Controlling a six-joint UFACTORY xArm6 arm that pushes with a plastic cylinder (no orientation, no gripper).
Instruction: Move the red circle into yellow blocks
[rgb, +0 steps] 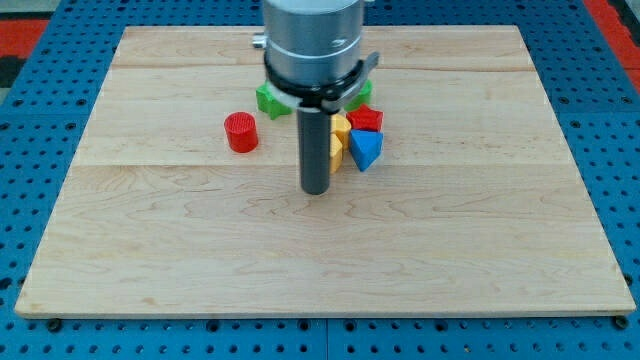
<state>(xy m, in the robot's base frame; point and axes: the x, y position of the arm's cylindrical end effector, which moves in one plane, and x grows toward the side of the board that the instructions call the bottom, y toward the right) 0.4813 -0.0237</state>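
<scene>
The red circle (241, 132) is a short red cylinder standing alone left of the board's middle. The yellow blocks (338, 138) sit to its right in a tight cluster, partly hidden behind the rod. A red block (366, 119) and a blue triangular block (365, 149) touch the yellow ones on their right side. My tip (316, 189) rests on the board just below the yellow blocks, to the lower right of the red circle and well apart from it.
A green block (270, 100) lies above the red circle's right, and another green block (361, 92) peeks out behind the arm. The wooden board (150, 250) lies on a blue perforated table (40, 130).
</scene>
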